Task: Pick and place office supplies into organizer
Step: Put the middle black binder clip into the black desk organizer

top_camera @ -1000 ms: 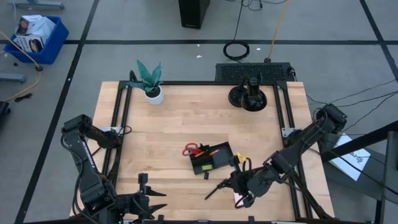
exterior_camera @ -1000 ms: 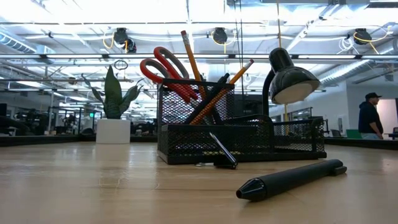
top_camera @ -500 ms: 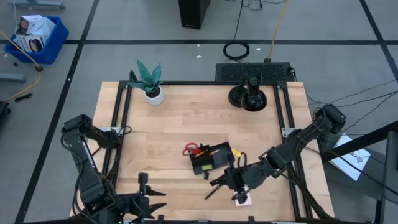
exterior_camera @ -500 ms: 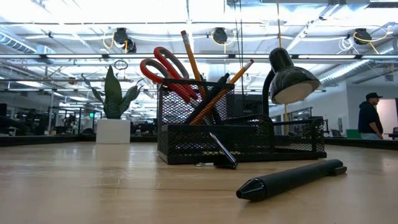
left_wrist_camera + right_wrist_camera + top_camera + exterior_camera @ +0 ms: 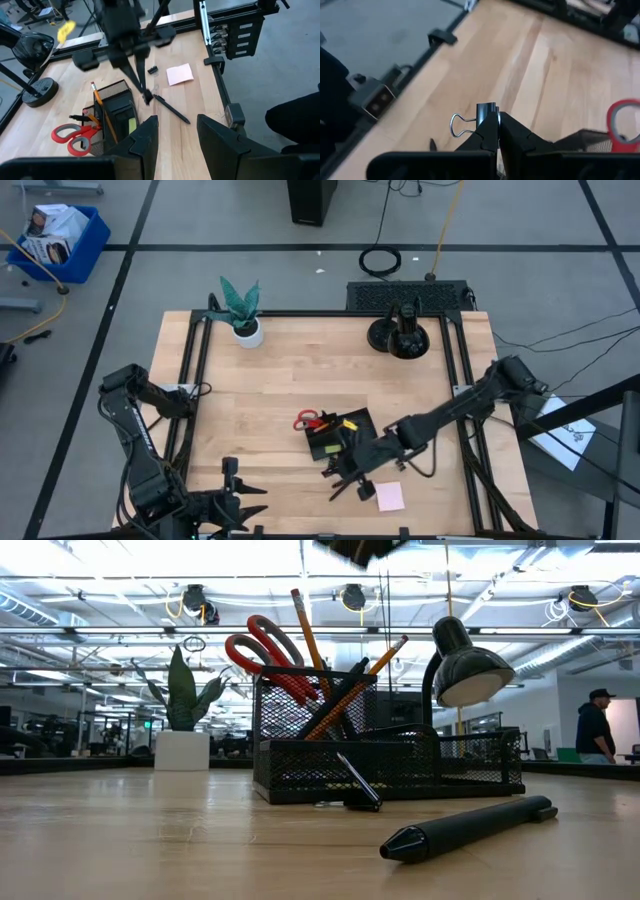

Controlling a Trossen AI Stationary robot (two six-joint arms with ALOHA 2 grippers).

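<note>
The black mesh organizer stands on the table's near middle, holding red-handled scissors, orange pencils and a yellow-green piece. A black pen lies on the table just near of it, and a pink sticky-note pad lies to the pen's right. A small black clip lies on the wood by the pad. My right gripper hovers at the organizer's near side, shut on a black binder clip. My left gripper waits open at the near left. My right gripper pinches the binder clip's black body between its two fingertips. One silver wire handle sticks out sideways from the fingers. The clip is lifted clear of the table.
A potted plant stands at the far left and a black desk lamp at the far right. Bare wood lies left of the organizer. Black rails frame the table. A person stands in the room beyond.
My right gripper, shut on the clip, has travelled from above the pink pad toward the table's left and down a little, ending at the organizer's near side. The pad now shows whole. Its arm has come into the top of the low view.
</note>
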